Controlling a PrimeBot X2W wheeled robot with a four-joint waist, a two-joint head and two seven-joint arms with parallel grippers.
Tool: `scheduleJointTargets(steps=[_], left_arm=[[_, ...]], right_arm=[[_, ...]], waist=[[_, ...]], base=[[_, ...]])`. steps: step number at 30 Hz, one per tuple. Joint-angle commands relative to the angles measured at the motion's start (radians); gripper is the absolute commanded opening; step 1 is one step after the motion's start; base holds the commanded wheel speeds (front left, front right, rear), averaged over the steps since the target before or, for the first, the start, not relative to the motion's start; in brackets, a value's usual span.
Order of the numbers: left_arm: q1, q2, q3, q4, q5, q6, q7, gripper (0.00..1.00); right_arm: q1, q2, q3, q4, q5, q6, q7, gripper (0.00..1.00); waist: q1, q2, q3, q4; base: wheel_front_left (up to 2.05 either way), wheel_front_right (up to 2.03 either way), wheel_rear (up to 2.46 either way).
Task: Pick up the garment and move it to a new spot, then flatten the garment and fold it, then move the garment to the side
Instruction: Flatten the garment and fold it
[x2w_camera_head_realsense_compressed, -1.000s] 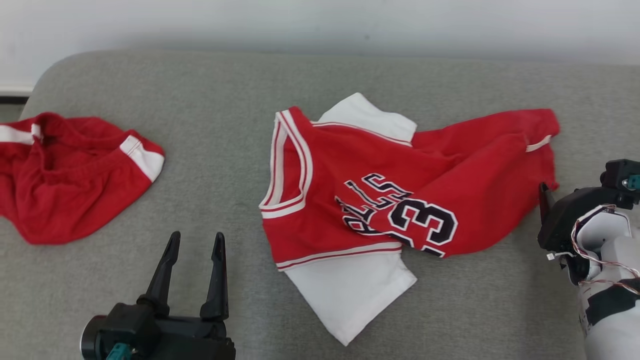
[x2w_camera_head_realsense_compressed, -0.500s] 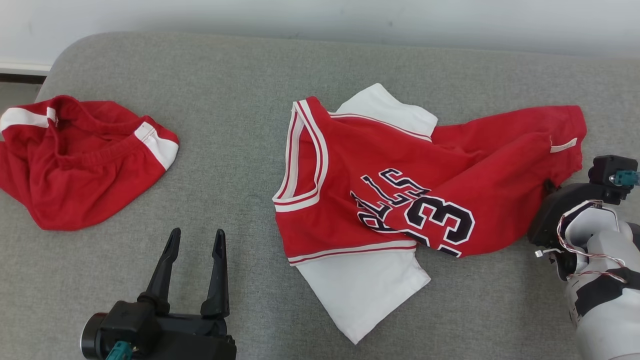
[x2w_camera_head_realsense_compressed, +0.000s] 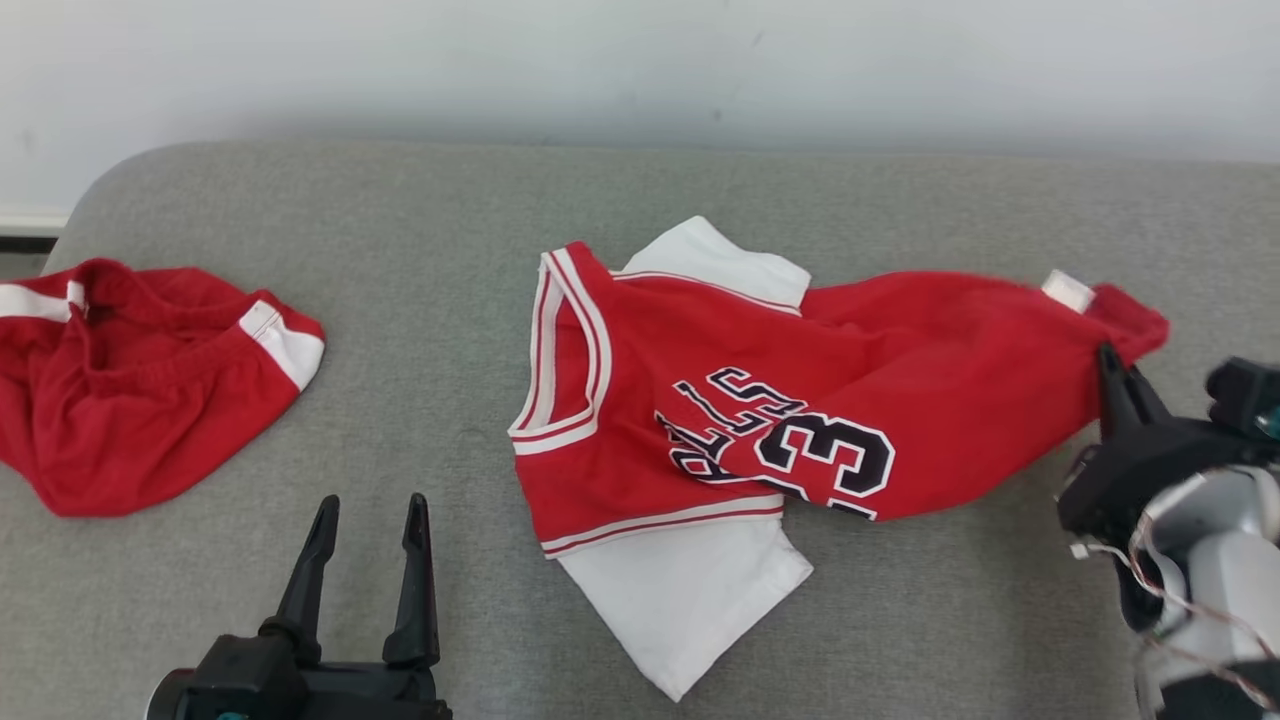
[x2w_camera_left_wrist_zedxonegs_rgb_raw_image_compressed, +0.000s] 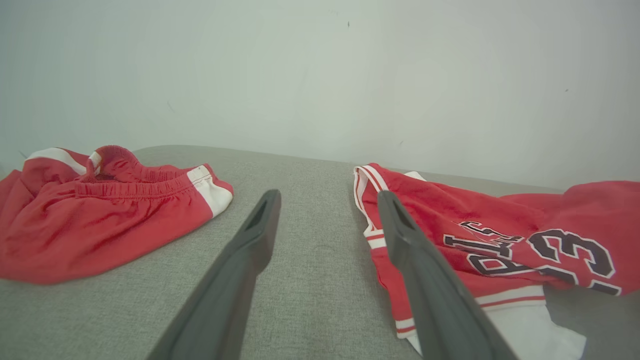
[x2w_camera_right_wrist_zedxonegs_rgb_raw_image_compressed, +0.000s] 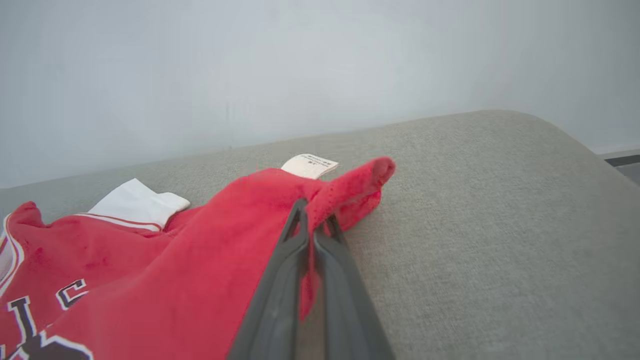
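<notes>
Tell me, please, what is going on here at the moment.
The robot's right gripper is shut on the right-hand edge of the red jersey, beside its white label. The left gripper is open and holds nothing, over the grey cushion between the jersey and the red shorts. The jersey lies crumpled, not yet flattened.

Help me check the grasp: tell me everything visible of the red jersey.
The red jersey looks like soft knit, with red-and-white striped trim, dark white-edged lettering and white cloth poking out above and below. It lies rumpled on the grey cushion. The right hand is shut on its far right corner, beside a white label.
</notes>
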Motion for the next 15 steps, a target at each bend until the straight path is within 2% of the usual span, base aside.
scheduleJointTargets(steps=[1, 6, 10, 11, 15], left_arm=[[0.014, 0.000, 0.008, -0.006, 0.002, 0.004, 0.000, 1.00], [0.020, 0.000, 0.015, -0.010, 0.003, 0.001, 0.000, 1.00], [0.014, 0.001, 0.011, -0.004, -0.002, -0.002, 0.000, 1.00], [0.014, 0.001, 0.011, -0.004, -0.002, -0.002, 0.000, 1.00], [0.007, 0.001, 0.012, -0.006, -0.008, 0.001, 0.000, 1.00]], right_arm=[[0.081, 0.015, -0.018, -0.138, 0.005, 0.001, 0.056, 0.00], [0.263, 0.060, -0.066, -0.543, -0.007, 0.001, 0.226, 0.00], [0.402, 0.088, -0.112, -0.813, 0.008, 0.001, 0.381, 0.00], [0.402, 0.088, -0.112, -0.813, 0.008, 0.001, 0.381, 0.00], [0.503, 0.091, -0.142, -0.954, 0.058, 0.001, 0.504, 0.00]], waist=[[0.0000, -0.0001, -0.020, -0.027], [0.0000, -0.0001, -0.021, -0.044], [0.0000, -0.0001, -0.024, -0.045], [0.0000, -0.0001, -0.024, -0.045], [0.0000, -0.0001, -0.019, -0.049]], base=[[0.00, 0.00, 0.00], [0.00, 0.00, 0.00], [0.00, 0.00, 0.00], [0.00, 0.00, 0.00], [0.00, 0.00, 0.00]])
